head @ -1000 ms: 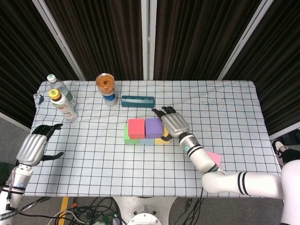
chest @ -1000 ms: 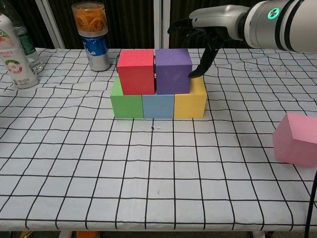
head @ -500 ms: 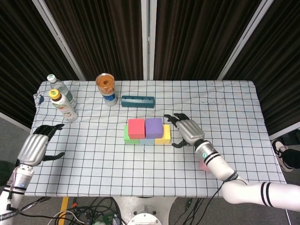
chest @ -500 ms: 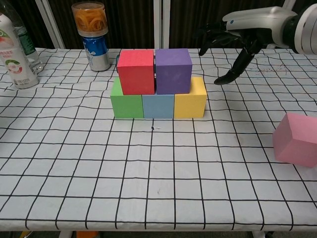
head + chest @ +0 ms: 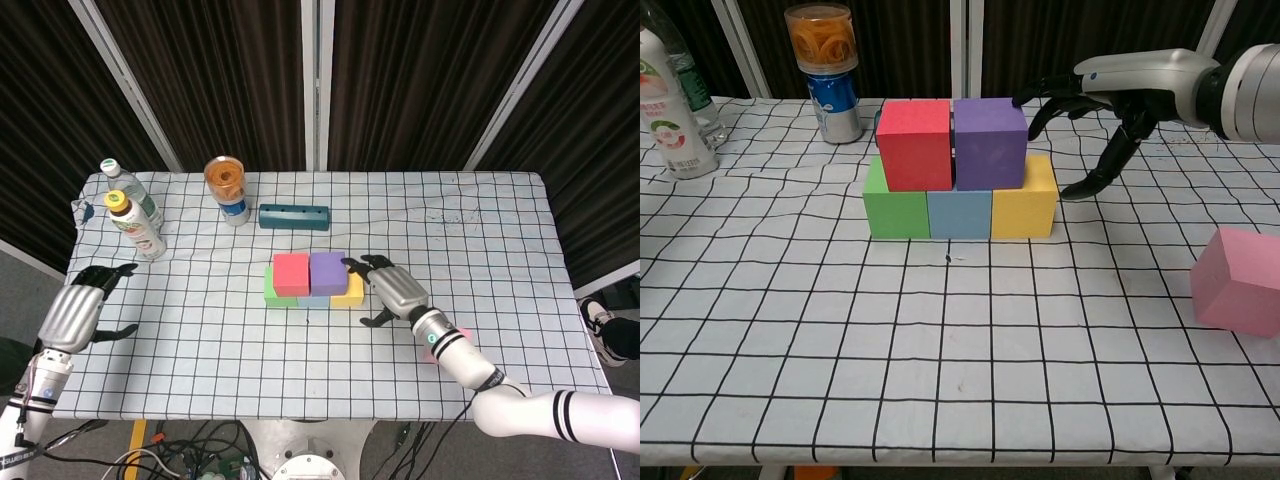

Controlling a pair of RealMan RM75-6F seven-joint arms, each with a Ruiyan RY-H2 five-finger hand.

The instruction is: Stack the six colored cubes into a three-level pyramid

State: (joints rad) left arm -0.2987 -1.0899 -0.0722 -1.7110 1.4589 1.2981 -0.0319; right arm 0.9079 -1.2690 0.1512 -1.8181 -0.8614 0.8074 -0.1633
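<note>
Five cubes stand stacked mid-table: green (image 5: 895, 212), blue (image 5: 959, 214) and yellow (image 5: 1024, 205) in a row, with red (image 5: 915, 143) and purple (image 5: 990, 142) on top. From the head view I see the red cube (image 5: 291, 272), purple cube (image 5: 328, 270) and yellow cube (image 5: 352, 291). A pink cube (image 5: 1238, 282) lies alone at the right, partly hidden under my forearm in the head view (image 5: 463, 336). My right hand (image 5: 1110, 95) hovers open, fingers spread, just right of the purple and yellow cubes (image 5: 392, 290). My left hand (image 5: 72, 315) rests empty at the table's left edge.
Two bottles (image 5: 135, 222) stand at the back left, both also in the chest view (image 5: 665, 100). A can with an orange lid (image 5: 827, 72) and a teal box (image 5: 294, 216) sit behind the stack.
My right hand left the purple cube's side, swung out to the right, then came back close to the stack's right side. The cubes and left hand stayed put.
</note>
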